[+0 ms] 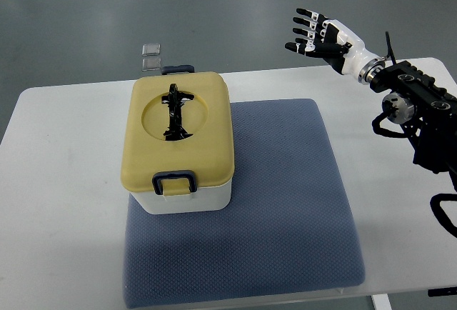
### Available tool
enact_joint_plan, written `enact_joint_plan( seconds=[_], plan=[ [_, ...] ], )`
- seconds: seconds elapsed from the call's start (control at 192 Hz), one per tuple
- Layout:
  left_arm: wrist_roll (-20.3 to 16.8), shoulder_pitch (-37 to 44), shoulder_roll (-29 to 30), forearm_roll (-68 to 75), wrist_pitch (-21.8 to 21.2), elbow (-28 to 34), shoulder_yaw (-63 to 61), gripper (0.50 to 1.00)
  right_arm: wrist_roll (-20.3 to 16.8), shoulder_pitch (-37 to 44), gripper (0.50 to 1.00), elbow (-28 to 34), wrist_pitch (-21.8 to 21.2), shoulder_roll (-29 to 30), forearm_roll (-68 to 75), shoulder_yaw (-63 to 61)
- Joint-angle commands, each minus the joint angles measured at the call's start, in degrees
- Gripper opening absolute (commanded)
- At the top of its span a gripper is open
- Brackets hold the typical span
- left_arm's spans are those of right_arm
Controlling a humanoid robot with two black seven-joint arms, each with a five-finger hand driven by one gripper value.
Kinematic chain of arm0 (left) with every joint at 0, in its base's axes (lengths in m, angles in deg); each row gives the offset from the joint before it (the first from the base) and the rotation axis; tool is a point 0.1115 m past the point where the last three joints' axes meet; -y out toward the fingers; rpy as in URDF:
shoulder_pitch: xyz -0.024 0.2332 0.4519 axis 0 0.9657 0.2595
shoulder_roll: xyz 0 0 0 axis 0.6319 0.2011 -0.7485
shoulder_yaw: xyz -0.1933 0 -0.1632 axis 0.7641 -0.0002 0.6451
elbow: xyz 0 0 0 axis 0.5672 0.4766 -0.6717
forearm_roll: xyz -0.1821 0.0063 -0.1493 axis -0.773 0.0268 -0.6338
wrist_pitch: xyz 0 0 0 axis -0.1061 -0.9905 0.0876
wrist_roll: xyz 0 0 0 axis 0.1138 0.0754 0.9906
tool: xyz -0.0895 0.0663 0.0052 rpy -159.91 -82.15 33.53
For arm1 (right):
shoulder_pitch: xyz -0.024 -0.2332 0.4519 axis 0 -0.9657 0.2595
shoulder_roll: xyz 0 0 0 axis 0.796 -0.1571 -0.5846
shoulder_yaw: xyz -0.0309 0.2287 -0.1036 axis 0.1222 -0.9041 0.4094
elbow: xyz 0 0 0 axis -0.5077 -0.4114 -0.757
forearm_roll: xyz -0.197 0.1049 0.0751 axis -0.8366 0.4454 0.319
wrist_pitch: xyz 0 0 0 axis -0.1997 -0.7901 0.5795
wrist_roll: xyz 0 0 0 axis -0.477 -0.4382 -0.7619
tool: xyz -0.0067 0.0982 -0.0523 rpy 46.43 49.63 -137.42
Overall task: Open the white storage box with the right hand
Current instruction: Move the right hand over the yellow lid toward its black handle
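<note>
The mat (285, 224), a blue-grey textured pad, lies nearest the camera and covers the middle of the white table (57, 181), its front edge reaching the table's near edge. On the mat's left part stands the box (187, 194), white in its body, with a yellow lid (178, 135) shut flat on top. A blue latch (174, 181) sits at the lid's near edge, folded against the front wall, and a second blue latch (178, 69) shows at the far edge. In the round hollow of the lid lies a black handle (175, 113), folded down and running front to back. Behind the box, on the grey floor beyond the table's far edge, are two small clear squares (151, 56), one just behind the other. To the right, the mat is bare. Farther right, the right hand (318, 37) hangs in the air beyond the table's far edge, well apart from the box; its fingers (307, 16) are spread and released, holding nothing. Its black arm (421, 106) comes in from the right edge above the table.
</note>
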Motion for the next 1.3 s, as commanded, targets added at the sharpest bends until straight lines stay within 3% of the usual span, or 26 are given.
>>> enact_joint_plan(
  seconds=[0.0, 0.193, 0.412, 0.563, 0.923, 1.293],
  plan=[
    [0.00, 0.00, 0.00, -0.03, 0.03, 0.00, 0.00, 1.000, 3.51, 4.96, 0.915, -0.01, -2.89, -1.89, -0.01, 8.40],
    [0.00, 0.00, 0.00, -0.03, 0.03, 0.00, 0.00, 1.000, 8.70, 16.56, 0.915, 0.95, -9.22, -4.88, -0.28, 23.78],
    [0.00, 0.00, 0.00, -0.03, 0.03, 0.00, 0.00, 1.000, 15.22, 28.25, 0.917, 8.07, -9.33, -5.24, -0.71, 45.58],
    [0.00, 0.00, 0.00, -0.03, -0.06, 0.00, 0.00, 1.000, 15.22, 33.27, 0.915, 13.87, -8.96, -5.41, -6.25, 53.23],
    [0.00, 0.00, 0.00, 0.06, 0.03, 0.00, 0.00, 1.000, 15.22, 41.44, 0.915, 19.24, -5.00, -3.92, -19.26, 59.47],
    [0.00, 0.00, 0.00, 0.06, -0.06, 0.00, 0.00, 1.000, 15.22, 49.79, 0.911, 22.05, 0.36, 4.25, -21.90, 65.54]
  ],
)
